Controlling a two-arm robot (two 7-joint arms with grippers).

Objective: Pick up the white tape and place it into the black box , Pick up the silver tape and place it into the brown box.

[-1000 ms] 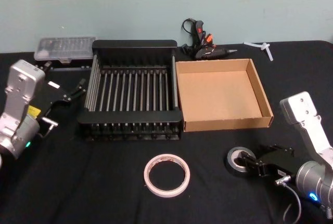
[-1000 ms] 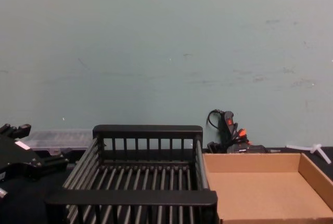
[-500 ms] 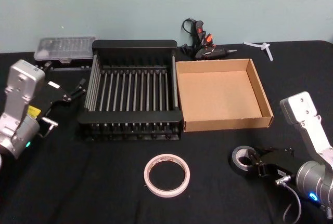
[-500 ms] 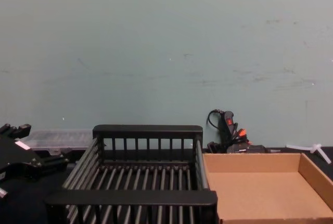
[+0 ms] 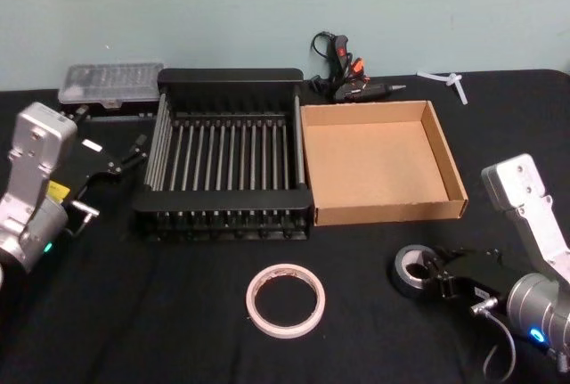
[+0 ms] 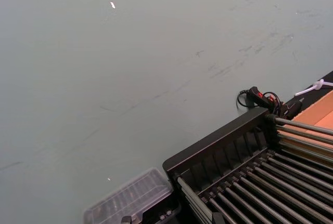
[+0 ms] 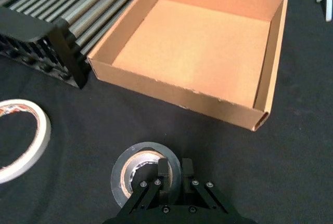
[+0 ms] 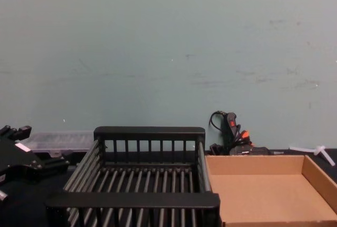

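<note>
The silver tape (image 5: 411, 267) is a small dark grey roll at the front right of the black table. My right gripper (image 5: 434, 273) is shut on its wall, one finger inside the core and one outside. In the right wrist view the roll (image 7: 127, 168) sits at the fingertips of that gripper (image 7: 174, 167). The white tape (image 5: 286, 299) lies flat at the front centre, also seen as a ring (image 7: 23, 133) beside the roll. The black box (image 5: 229, 75) and brown box (image 5: 378, 157) stand side by side behind them. My left gripper (image 5: 125, 159) hangs left of the black box.
A glue gun (image 5: 343, 77) lies behind the boxes by the wall. A clear plastic case (image 5: 111, 84) sits at the back left, and a white plastic piece (image 5: 445, 79) at the back right. Open black cloth stretches between the boxes and the front edge.
My right gripper has closed on the silver tape's wall. The left arm and the white tape have not moved.
</note>
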